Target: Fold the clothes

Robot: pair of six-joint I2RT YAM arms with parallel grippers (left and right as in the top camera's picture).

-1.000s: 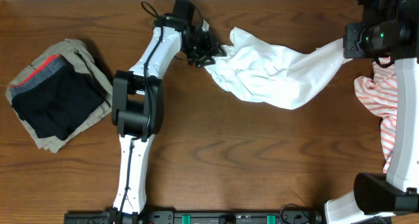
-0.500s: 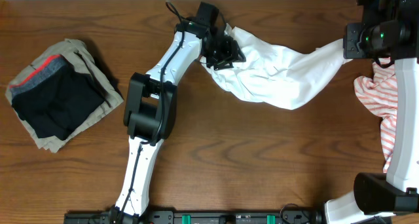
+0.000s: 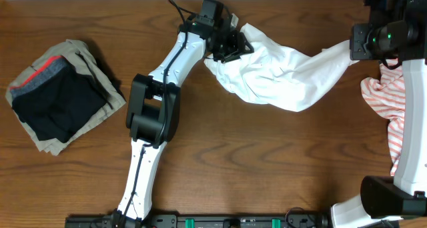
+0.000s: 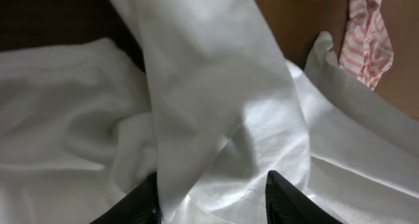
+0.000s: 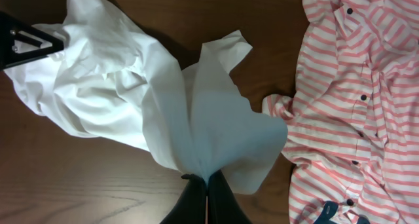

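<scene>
The clothes (image 3: 280, 71) lie at the far side of the table (image 3: 233, 155), long axis running L-R, strung between both grippers & sagging toward the near side mid-span. Right gripper (image 5: 208, 188) is at the far right w/ jaws pinched tight on the right end, arm reaching far along the striped shirt (image 3: 383, 98). Left gripper (image 4: 213, 198) is at the left end, arm stretched far & angled right, jaws partway apart w/ cloth between them; can't tell if it's really gripped.

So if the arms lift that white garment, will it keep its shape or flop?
Probably floppy: the white garment drapes in soft wrinkles away from the right pincer pinching it. Likely light, since the cloth looks thin. A push would probably bunch it rather than slide it whole.
</scene>
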